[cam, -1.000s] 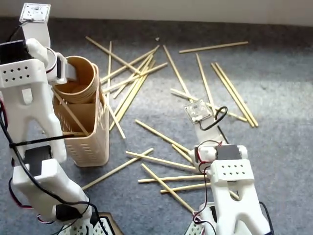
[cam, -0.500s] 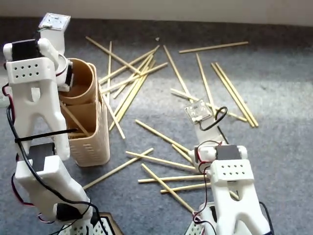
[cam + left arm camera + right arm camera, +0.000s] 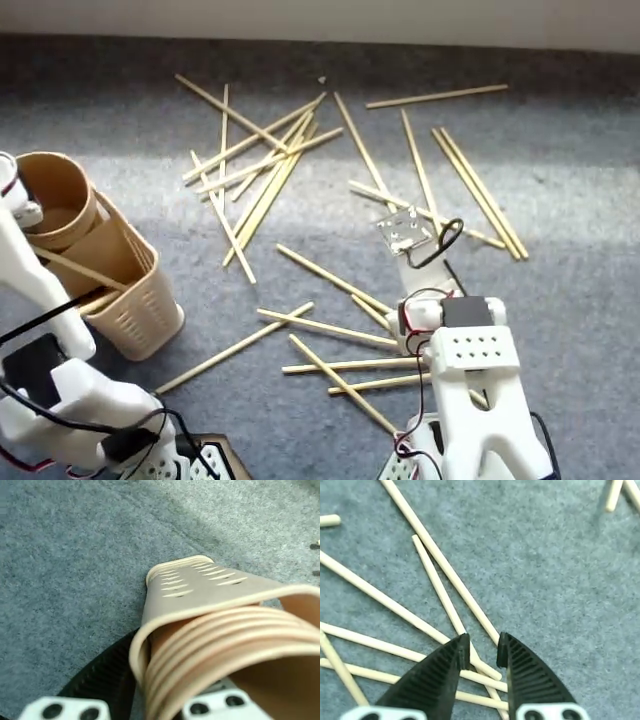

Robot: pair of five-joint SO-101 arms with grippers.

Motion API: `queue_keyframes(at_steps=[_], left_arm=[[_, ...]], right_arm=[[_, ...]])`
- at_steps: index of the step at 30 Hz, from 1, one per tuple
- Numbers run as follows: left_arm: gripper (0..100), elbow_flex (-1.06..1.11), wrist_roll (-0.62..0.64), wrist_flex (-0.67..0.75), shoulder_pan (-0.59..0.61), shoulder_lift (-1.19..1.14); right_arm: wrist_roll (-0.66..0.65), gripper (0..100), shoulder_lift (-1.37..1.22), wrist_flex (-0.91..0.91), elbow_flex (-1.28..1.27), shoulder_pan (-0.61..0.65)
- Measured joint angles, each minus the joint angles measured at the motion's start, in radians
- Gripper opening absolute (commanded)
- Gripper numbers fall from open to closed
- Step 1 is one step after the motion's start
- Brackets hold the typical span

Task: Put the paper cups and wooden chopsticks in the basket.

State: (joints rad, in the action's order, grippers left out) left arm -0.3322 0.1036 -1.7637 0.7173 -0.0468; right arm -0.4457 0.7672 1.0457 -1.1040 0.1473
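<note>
The basket (image 3: 140, 320) leans at 8 o'clock, mouth toward 10, paper cups (image 3: 55, 200) stacked inside; the left gripper holds it by the rim; the basket may topple and spill; the right gripper (image 3: 481, 652), jaws barely parted and empty, hovers over chopsticks (image 3: 445, 567) at 5 o'clock.

R gripper (image 3: 482, 649): jaws matte black, fine ribbing on inner faces. Housing behind the jaws is white w/ dark round holes. Chopsticks (image 3: 445, 570) ahead of and under the jaws: pale blond wood, plain. Carpet (image 3: 560, 555) round the jaws: mid grey w/ lighter and darker flecks. Basket (image 3: 200, 580): cream-beige, w/ rows of short slits in its wall. Cups (image 3: 220, 645) in it: kraft tan, stacked rims showing as parallel paler bands, insides darker brown. High view: arms (image 3: 475, 350) white w/ grids of small dark holes, cables (image 3: 450, 235) black. The carpet has a paler grey band across the middle and is darker at the far edge.
</note>
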Motion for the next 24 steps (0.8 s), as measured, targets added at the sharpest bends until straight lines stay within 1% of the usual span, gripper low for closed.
queue_keyframes(at_steps=[3,8,13,19,24], left_arm=[[2,0.083,-0.028,0.006,0.029,0.038],[12,0.170,-0.061,0.008,0.049,0.072],[15,0.203,-0.068,0.015,0.051,0.081],[18,0.133,-0.068,0.153,0.052,0.078],[19,-0.012,-0.061,0.164,0.051,0.077]], right_arm=[[0.000,11.2,0.000,0.000,0.000,0.000],[0.000,11.2,0.000,0.000,0.000,0.000],[0.000,11.2,0.000,0.000,0.000,0.000],[0.000,11.2,0.000,0.000,0.000,0.000],[0.000,11.2,0.000,0.000,0.000,0.000]])
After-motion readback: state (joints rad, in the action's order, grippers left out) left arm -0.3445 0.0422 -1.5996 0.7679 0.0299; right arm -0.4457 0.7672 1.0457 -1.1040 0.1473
